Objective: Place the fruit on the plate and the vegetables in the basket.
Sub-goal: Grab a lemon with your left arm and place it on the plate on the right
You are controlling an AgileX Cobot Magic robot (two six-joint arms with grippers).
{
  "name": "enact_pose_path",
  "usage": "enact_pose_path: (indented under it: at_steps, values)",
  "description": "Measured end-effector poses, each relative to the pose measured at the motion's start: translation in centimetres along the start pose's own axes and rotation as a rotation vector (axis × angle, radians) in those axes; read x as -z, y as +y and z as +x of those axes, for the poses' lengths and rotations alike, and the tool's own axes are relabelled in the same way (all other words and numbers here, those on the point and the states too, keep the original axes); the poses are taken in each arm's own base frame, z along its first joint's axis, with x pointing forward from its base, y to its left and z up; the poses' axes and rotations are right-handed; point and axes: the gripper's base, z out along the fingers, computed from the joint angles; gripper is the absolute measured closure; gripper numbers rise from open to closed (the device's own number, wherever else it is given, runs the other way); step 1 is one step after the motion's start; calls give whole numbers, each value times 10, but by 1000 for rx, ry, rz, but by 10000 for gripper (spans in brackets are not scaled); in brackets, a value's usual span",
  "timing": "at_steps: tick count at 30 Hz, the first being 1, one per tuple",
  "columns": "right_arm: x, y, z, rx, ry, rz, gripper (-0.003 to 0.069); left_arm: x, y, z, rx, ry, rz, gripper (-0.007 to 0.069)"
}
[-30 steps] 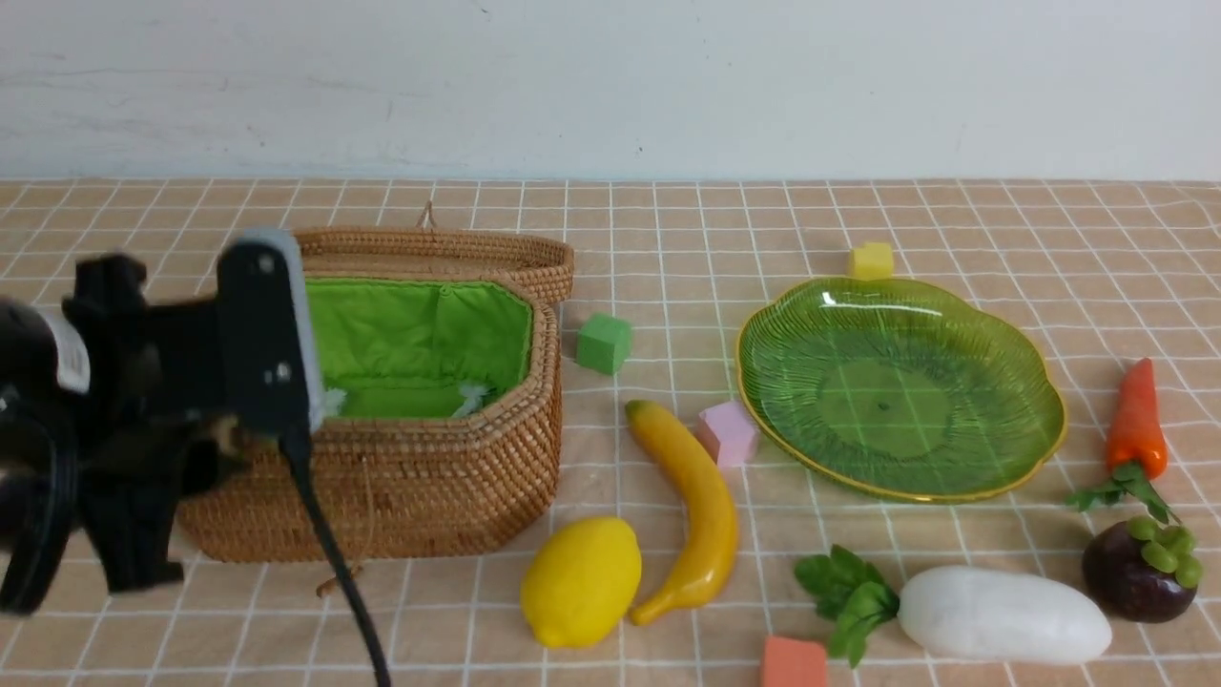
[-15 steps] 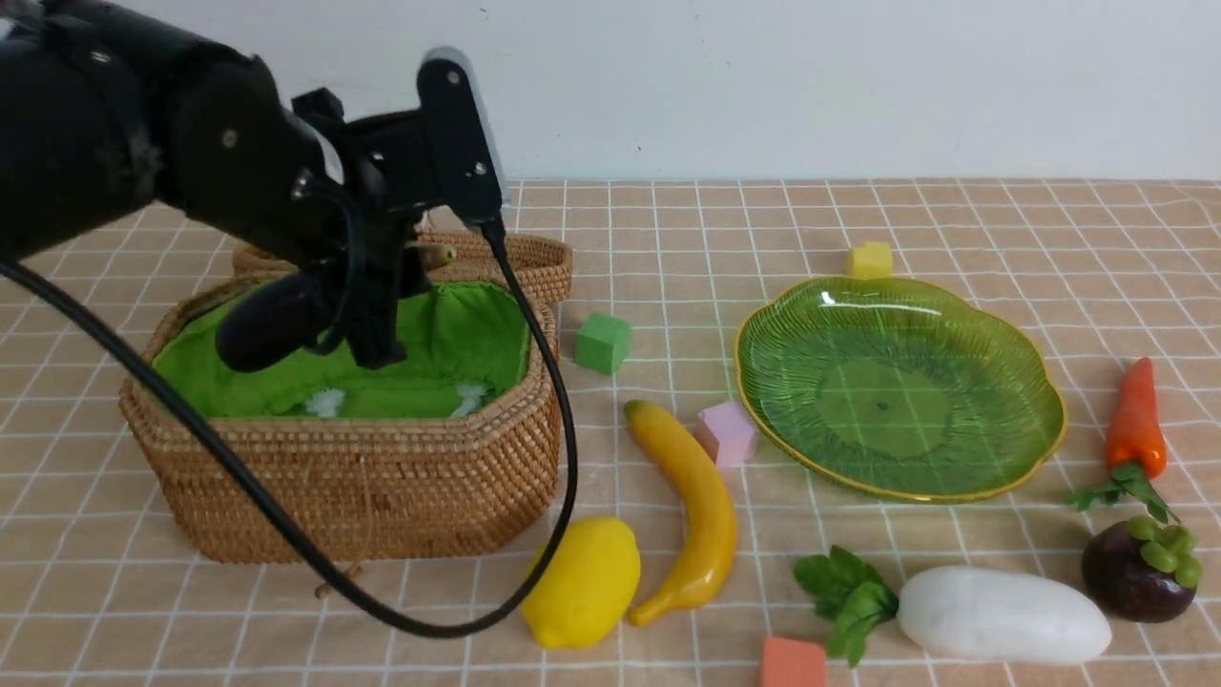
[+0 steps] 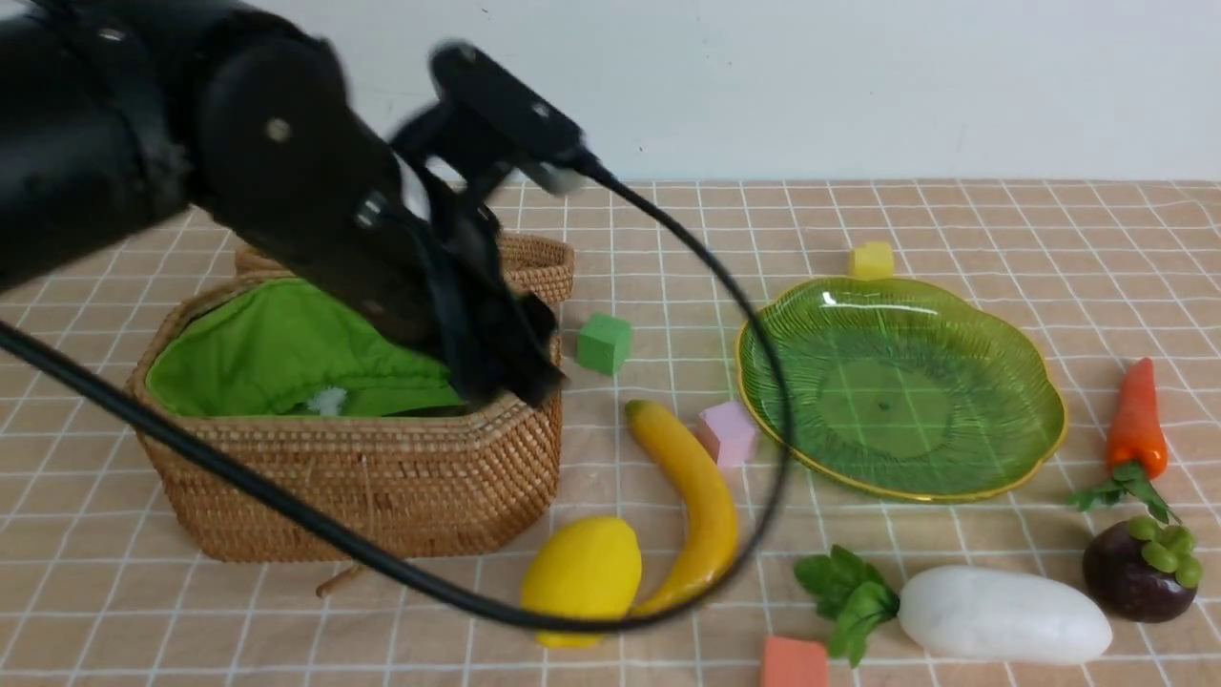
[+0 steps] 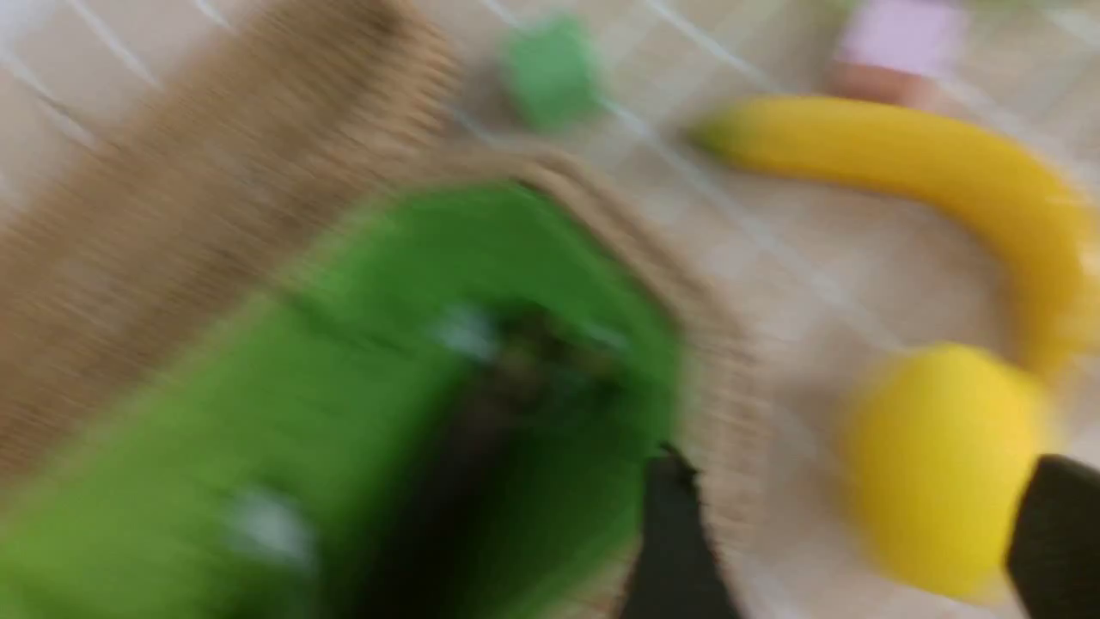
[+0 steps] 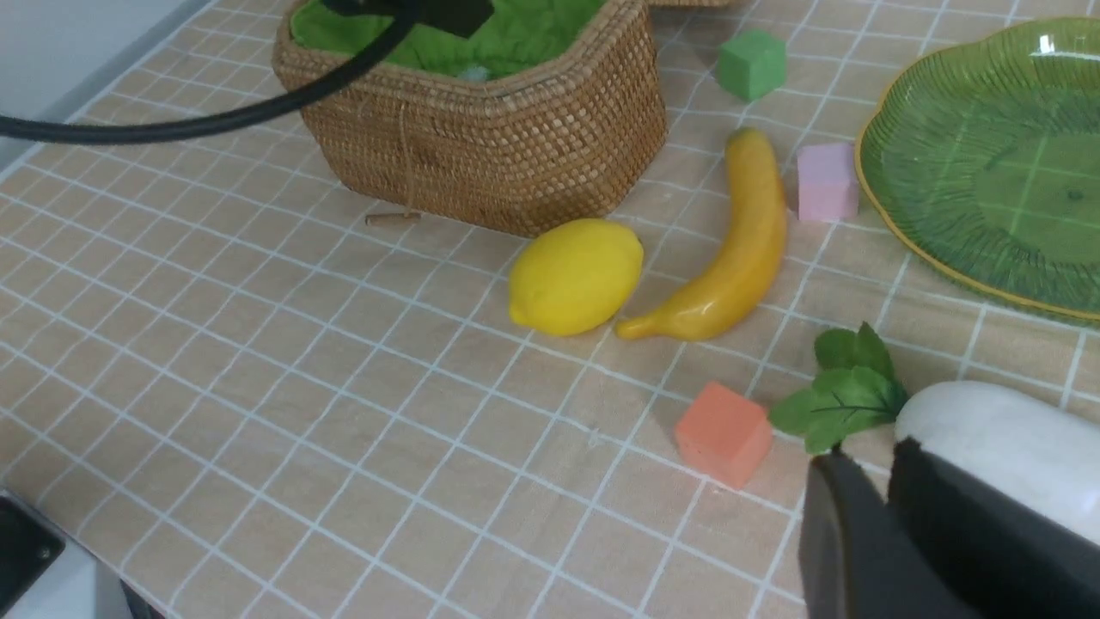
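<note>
Over the basket [image 3: 382, 477], the left arm [image 3: 286, 191] slants down, fingers [image 4: 672, 550] spread apart.

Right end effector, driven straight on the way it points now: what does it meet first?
Most likely something near the banana and the pink block, lying well beyond the right end effector in the wrist view; depth is unclear from that one view.
</note>
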Motion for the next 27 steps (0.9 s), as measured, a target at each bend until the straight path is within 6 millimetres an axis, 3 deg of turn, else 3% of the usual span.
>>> enact_pose_path:
  at_steps: [1, 2, 3, 6, 9, 16, 19, 27]
  values:
    - [0, 0, 1, 4, 14, 1, 558, -3, -19, 3, 73, 71, 45, 301]
    - [0, 0, 2, 5, 20, 1, 557, -4, -25, 5, 90, 99, 55, 324]
    - [0, -1, 3, 12, 35, 6, 556, -8, -45, 7, 128, 153, 85, 385]
    - [0, -1, 5, 22, 57, 15, 554, -18, -73, 9, 130, 208, 110, 411]
    - [0, -2, 6, 24, 61, 17, 550, -39, -87, 11, 110, 261, 102, 323]
    - [1, 0, 10, 23, 115, -1, 545, -93, -88, 20, 237, 351, -39, 15]
    - [1, 0, 12, 24, 129, -6, 542, -104, -85, 19, 265, 320, -98, -23]
    - [1, 1, 12, 28, 134, -7, 539, -127, -86, 18, 238, 280, -127, -11]
